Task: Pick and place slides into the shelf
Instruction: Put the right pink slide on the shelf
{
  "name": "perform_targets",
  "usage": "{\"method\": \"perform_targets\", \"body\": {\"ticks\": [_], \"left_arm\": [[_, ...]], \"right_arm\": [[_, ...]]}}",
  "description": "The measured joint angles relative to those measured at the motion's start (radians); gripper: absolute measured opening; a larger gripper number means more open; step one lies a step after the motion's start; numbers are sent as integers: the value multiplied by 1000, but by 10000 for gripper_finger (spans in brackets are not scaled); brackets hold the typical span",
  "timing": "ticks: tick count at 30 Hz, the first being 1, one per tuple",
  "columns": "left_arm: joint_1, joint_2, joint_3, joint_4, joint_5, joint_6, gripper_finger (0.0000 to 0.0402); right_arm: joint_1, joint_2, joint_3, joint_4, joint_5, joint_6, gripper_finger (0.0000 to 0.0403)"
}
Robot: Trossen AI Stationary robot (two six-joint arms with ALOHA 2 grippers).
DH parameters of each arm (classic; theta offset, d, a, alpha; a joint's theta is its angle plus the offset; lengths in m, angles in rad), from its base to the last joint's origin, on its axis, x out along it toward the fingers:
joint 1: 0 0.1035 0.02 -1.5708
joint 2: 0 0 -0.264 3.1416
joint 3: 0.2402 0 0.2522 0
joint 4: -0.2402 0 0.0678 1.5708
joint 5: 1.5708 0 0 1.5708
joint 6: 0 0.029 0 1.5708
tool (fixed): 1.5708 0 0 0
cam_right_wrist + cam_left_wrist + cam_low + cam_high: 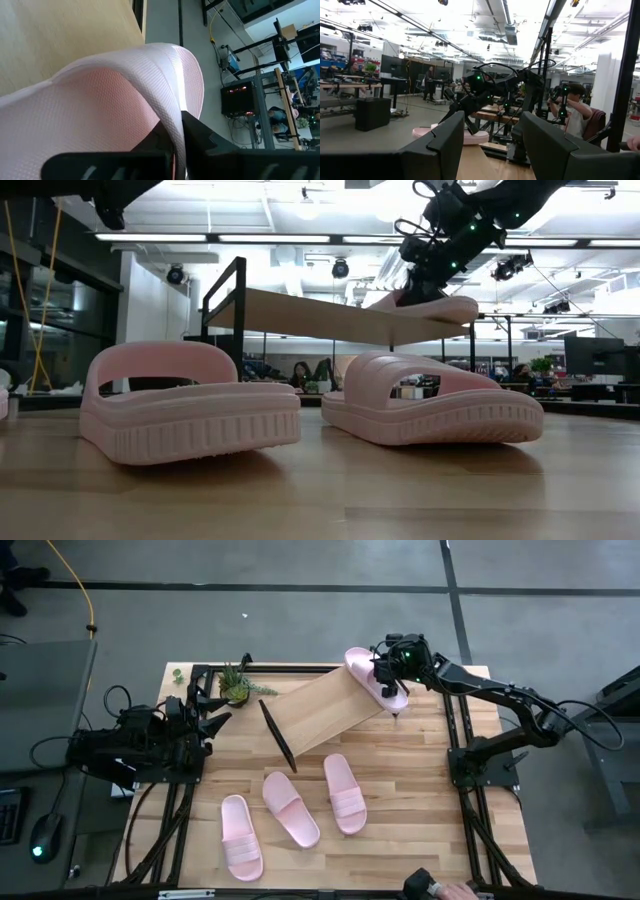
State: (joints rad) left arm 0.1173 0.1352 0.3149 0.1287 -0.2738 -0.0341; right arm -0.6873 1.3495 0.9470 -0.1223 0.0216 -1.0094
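Observation:
A pale pink slide (372, 675) is at the right end of the shelf (318, 712), a slanted light-wood board in a black frame. My right gripper (387, 683) is shut on it from above; the low view shows this slide (432, 308) on the board's right end. Three more slides (241, 850) (291, 808) (345, 792) lie soles down on the tabletop in front of the shelf. My left gripper (213, 712) waits open by the table's left edge, with nothing between its fingers (445, 142). My right gripper pinches the slide's wide strap at its edge (171, 112), with the strap wall running between the two fingers (200, 135). The fingers slant down from the table's right side. The slide sits roughly level, its sole (445, 311) against the shelf board's right end.
A small potted plant (237, 686) stands behind the shelf's left end. The table's black frame rails (462, 755) run along both sides. A person's hand (456, 892) shows at the table's near edge. Bare tabletop lies to the right of the three slides.

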Motion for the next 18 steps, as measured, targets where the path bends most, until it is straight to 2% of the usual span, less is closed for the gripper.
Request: {"method": "perform_targets", "body": {"ticks": [11, 18], "left_arm": [[0, 0, 0, 0, 0, 0, 184], [0, 0, 0, 0, 0, 0, 184]], "right_arm": [[-39, -1, 0, 8, -17, 24, 89], [-40, -1, 0, 7, -23, 25, 117]]}}
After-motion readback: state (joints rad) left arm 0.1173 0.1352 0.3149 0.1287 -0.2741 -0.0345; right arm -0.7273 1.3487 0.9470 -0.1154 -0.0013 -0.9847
